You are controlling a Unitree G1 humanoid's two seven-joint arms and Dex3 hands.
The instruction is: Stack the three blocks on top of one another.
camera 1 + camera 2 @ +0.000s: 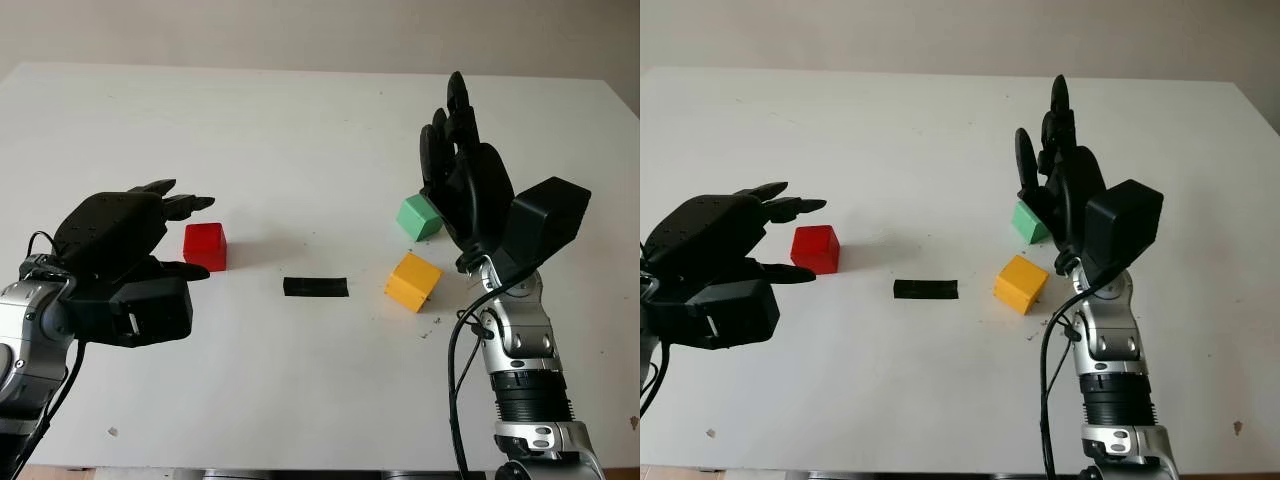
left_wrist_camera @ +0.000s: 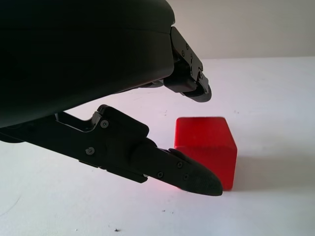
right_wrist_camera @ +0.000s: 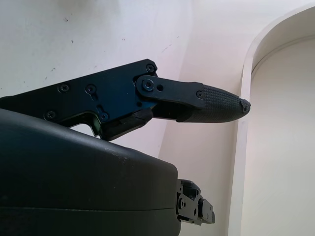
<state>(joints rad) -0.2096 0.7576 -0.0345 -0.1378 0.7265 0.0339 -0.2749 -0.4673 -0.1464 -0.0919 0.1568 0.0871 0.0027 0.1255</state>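
Observation:
A red block (image 1: 205, 246) sits on the white table (image 1: 300, 140) at centre left. My left hand (image 1: 175, 235) is open just to its left, fingertips reaching beside the block without gripping it; the left wrist view has the red block (image 2: 206, 150) between and just beyond the fingers (image 2: 187, 172). A green block (image 1: 419, 217) lies at centre right, with a yellow block (image 1: 413, 281) close in front of it. My right hand (image 1: 455, 150) is open, raised upright above and just right of the green block, holding nothing.
A short black strip (image 1: 315, 287) lies flat on the table between the red and yellow blocks. The right forearm (image 1: 520, 370) rises from the table's front edge beside the yellow block.

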